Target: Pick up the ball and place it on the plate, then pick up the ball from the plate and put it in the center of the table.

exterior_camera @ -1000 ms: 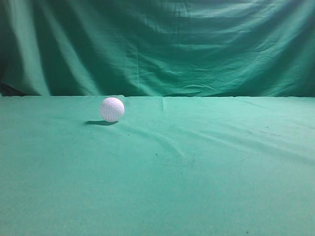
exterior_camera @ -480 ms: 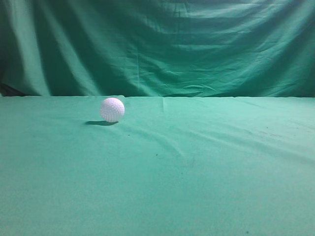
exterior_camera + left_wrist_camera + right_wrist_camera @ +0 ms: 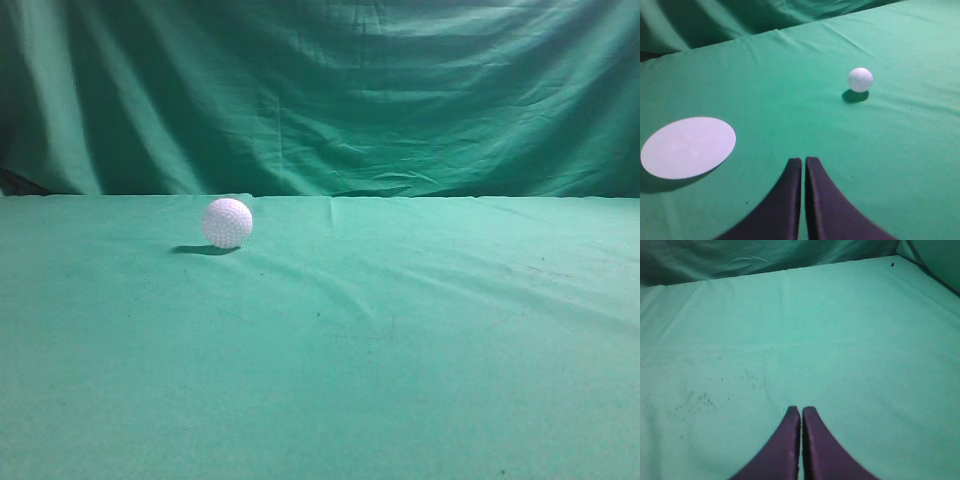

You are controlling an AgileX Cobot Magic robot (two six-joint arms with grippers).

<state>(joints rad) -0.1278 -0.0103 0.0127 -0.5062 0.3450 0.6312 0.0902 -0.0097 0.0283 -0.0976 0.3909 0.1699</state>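
The small white dimpled ball (image 3: pixel 228 222) rests on the green cloth table (image 3: pixel 400 330), left of middle and towards the back. In the left wrist view the ball (image 3: pixel 860 79) lies ahead and to the right of my left gripper (image 3: pixel 803 160), well apart from it. A flat white round plate (image 3: pixel 688 146) lies on the cloth to the left of that gripper. My left gripper is shut and empty. My right gripper (image 3: pixel 801 409) is shut and empty over bare cloth. Neither gripper nor the plate shows in the exterior view.
A draped green curtain (image 3: pixel 320 90) hangs behind the table's far edge. The right wrist view shows small dark specks on the cloth (image 3: pixel 700 400) and the table's far right corner (image 3: pixel 895 260).
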